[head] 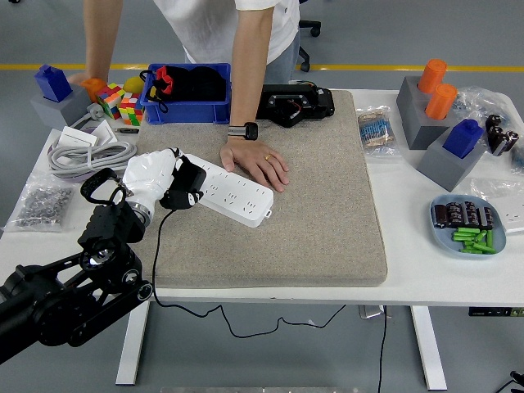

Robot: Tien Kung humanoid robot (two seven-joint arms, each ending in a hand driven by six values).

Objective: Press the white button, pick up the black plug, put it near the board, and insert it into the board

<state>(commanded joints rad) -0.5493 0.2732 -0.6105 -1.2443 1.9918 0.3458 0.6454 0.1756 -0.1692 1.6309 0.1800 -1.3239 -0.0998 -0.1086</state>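
Head view: the left robot hand (164, 184), white-covered on a black arm entering from the lower left, has its fingers clamped around the black plug (187, 183), holding it over the left end of the white power strip (225, 190). The plug's black cable (155, 270) trails down off the white bench (409, 246). The strip lies slantwise on a grey mat (319, 205). A person's hand (255, 162) rests flat on the mat, touching the strip's far edge
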